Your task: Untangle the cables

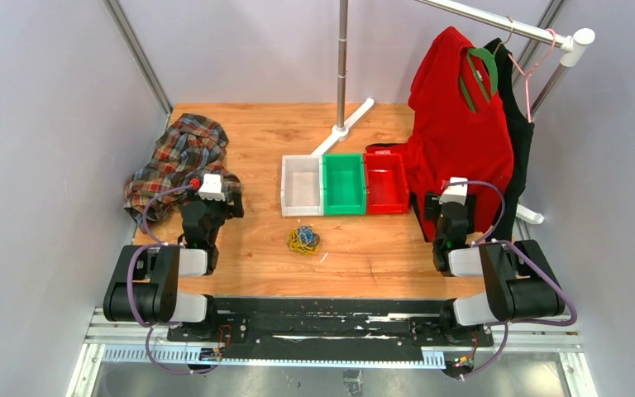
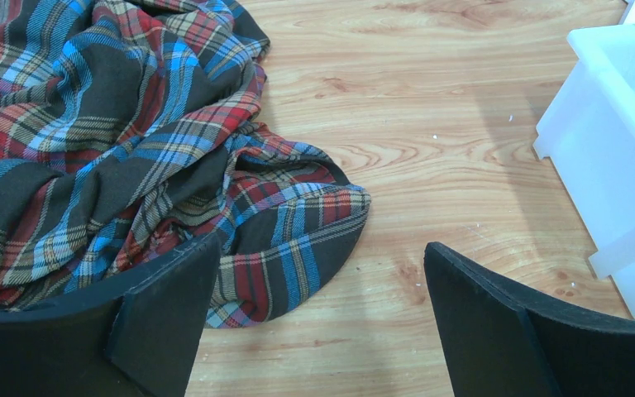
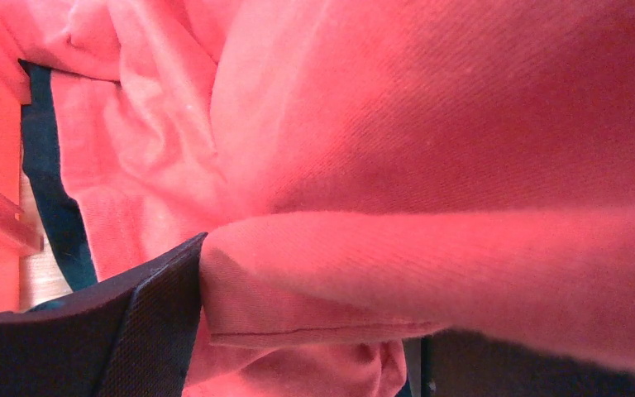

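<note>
**Cables in one clump near the front, both grippers wide apart at the sides**

The cables lie in a small yellow, blue and black tangle on the wooden table, about midway between its left and right edges and closer to the near edge than the far one. Nothing is touching them.

The left gripper hovers near the left edge with its fingers spread wide and nothing between them. Just beyond them lies the hem of a crumpled plaid shirt, which is heaped toward the far left corner.

The right gripper sits by the right edge, also spread wide. A fold of the red garment hangs into the gap and lies against its left finger.

Past the cables, a white bin, a green bin and a red bin stand touching in a row. The red garment hangs from a rail at the far right, with a black garment behind it. A metal pole rises at the far edge.
</note>
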You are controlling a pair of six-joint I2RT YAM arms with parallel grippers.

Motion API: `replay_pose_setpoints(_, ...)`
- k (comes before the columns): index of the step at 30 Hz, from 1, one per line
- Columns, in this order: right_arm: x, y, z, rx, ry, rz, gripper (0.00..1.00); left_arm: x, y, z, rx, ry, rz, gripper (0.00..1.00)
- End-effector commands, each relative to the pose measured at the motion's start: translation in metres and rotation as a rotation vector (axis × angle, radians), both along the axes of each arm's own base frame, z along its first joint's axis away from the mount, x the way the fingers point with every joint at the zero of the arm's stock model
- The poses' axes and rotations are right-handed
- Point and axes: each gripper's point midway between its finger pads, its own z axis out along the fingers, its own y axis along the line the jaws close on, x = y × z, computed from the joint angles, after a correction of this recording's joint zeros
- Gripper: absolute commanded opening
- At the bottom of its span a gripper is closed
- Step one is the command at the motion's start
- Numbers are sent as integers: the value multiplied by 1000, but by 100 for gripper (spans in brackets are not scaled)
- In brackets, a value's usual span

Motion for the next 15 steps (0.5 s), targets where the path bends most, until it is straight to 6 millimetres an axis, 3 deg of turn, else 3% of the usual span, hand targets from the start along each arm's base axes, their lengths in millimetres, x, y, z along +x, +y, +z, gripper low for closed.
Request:
replay_pose_setpoints(1,4,-4,6,12,-30,-14,77,3,-2,9,6,-36,-10,98)
replay_pose_setpoints(7,1,-12,11,45,-46,-36,77,3,-2,9,8,-35,-12,98)
replay_pose_setpoints(12,9,-8,42,30,32,-40,77,9,9,22,-11,7,53,98)
replay_pose_setpoints(15,10,0,67,110,14,-28,77,14,1,33,56,136,-25,98)
